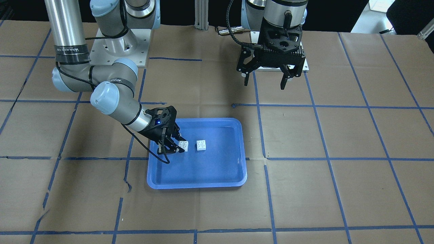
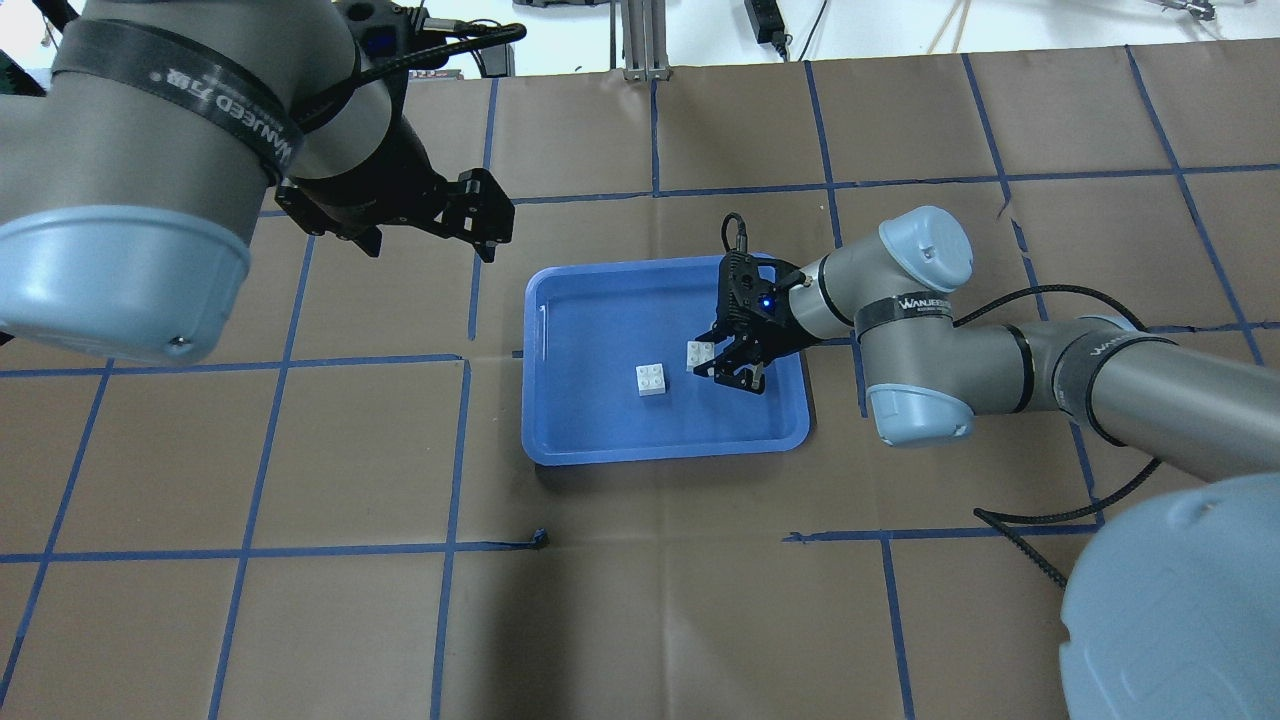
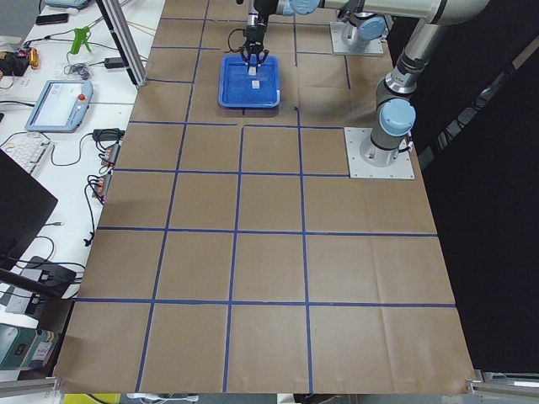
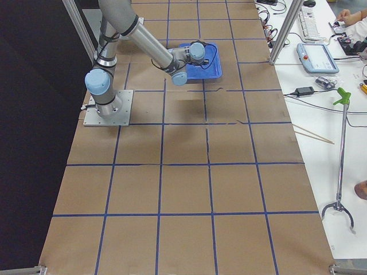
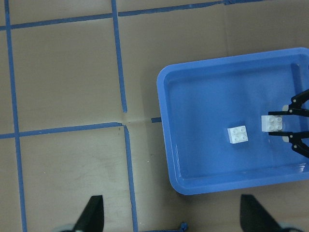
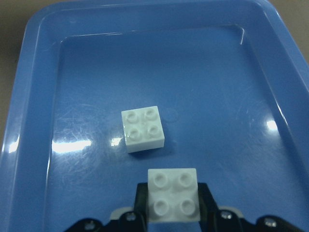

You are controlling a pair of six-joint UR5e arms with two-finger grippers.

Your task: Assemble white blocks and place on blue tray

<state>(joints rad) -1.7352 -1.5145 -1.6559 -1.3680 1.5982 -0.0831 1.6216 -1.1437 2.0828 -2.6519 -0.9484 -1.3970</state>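
Observation:
The blue tray (image 1: pixel 196 184) lies mid-table and shows in the overhead view (image 2: pixel 660 450). Two white blocks are inside it. My right gripper (image 1: pixel 179 146) reaches low into the tray and is shut on one white block (image 1: pixel 184 145), which sits between its fingers in the right wrist view (image 6: pixel 173 194) and the overhead view (image 2: pixel 699 355). I cannot tell whether that block touches the tray base. The other white block (image 1: pixel 202 145) stands free on the base just beside it, studs up (image 6: pixel 143 128). My left gripper (image 1: pixel 266 79) is open and empty, high above the table, away from the tray.
The table is covered in brown paper with a grid of blue tape lines (image 2: pixel 460 450). The arms' base plates (image 1: pixel 118 44) stand at the robot's side. A bench with a teach pendant (image 3: pixel 59 105) and cables runs along the table's far side.

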